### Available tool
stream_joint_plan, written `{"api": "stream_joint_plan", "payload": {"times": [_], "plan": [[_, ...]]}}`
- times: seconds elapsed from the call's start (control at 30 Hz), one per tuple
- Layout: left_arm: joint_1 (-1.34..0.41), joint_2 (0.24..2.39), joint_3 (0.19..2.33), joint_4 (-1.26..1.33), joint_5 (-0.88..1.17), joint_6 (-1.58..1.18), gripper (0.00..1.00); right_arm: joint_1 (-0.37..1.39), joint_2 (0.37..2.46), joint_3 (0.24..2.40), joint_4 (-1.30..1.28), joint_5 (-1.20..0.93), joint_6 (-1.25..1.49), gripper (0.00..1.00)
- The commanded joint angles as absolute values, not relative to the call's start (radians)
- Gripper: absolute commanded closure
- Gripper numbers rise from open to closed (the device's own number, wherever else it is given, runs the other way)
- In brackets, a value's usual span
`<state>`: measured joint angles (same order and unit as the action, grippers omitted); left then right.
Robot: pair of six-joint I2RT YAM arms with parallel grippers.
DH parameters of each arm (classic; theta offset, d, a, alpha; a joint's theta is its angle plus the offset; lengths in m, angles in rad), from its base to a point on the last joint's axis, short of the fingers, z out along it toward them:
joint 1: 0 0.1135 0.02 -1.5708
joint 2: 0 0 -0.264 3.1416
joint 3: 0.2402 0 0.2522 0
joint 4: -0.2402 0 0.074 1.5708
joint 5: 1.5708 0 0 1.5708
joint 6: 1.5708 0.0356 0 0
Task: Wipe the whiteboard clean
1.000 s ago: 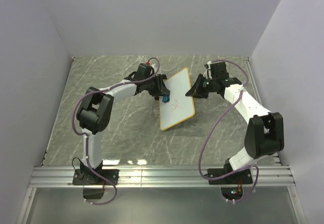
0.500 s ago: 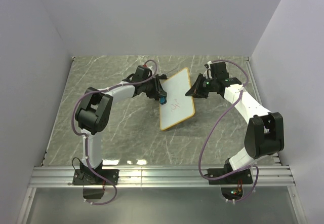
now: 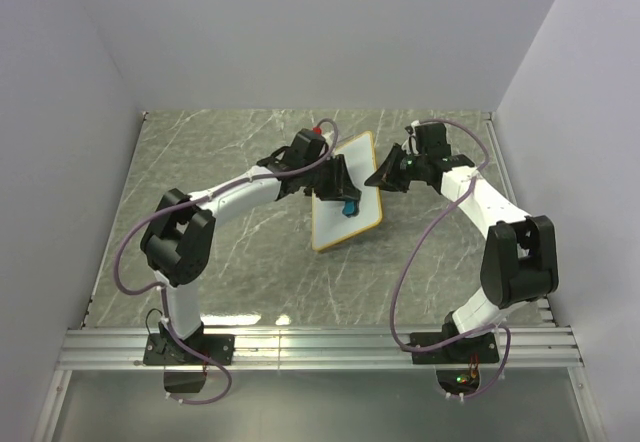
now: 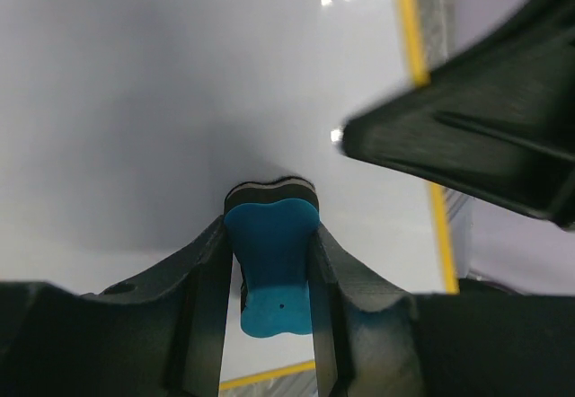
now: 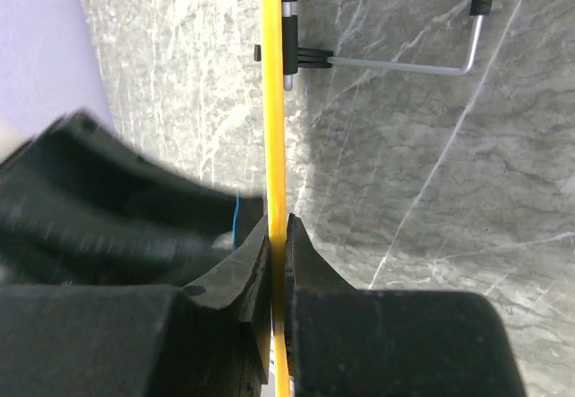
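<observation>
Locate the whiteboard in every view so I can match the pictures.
Top external: whiteboard mid-picture, set diagonally.
Left wrist: whiteboard face fills the picture behind the blue eraser.
Right wrist: whiteboard edge-on, a yellow line from top to bottom.
Shared landmark: the right pincer clamped on its frame edge.

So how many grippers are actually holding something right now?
2. The left gripper is shut on the blue eraser, which sits against the face of the whiteboard. The right gripper is clamped on its yellow frame edge.
</observation>
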<state>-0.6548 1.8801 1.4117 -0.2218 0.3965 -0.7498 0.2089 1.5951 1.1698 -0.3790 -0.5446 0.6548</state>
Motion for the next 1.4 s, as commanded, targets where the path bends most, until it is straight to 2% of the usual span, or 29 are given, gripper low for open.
{"api": "stream_joint_plan", "payload": {"times": [0.0,0.67,0.93,1.13,1.37], "plan": [[-0.712,1.847,1.456,-0.268,0.445,-0.773,1.0,0.232,1.628,1.14,-0.336,-0.549,0.724,1.0],[-0.584,1.824,1.146,-0.215,0.278,-0.724,1.0,0.23,1.557,1.081,-0.318,-0.549,0.71,1.0],[-0.581,1.75,1.267,-0.305,0.236,-0.695,1.0,0.229,1.543,1.112,-0.333,-0.554,0.695,1.0],[-0.502,1.608,1.419,-0.436,0.236,-0.644,1.0,0.23,1.505,1.311,-0.46,-0.574,0.612,1.0],[-0.391,1.559,1.433,-0.525,0.244,-0.58,1.0,0.23,1.445,1.44,-0.532,-0.529,0.612,1.0]]}}
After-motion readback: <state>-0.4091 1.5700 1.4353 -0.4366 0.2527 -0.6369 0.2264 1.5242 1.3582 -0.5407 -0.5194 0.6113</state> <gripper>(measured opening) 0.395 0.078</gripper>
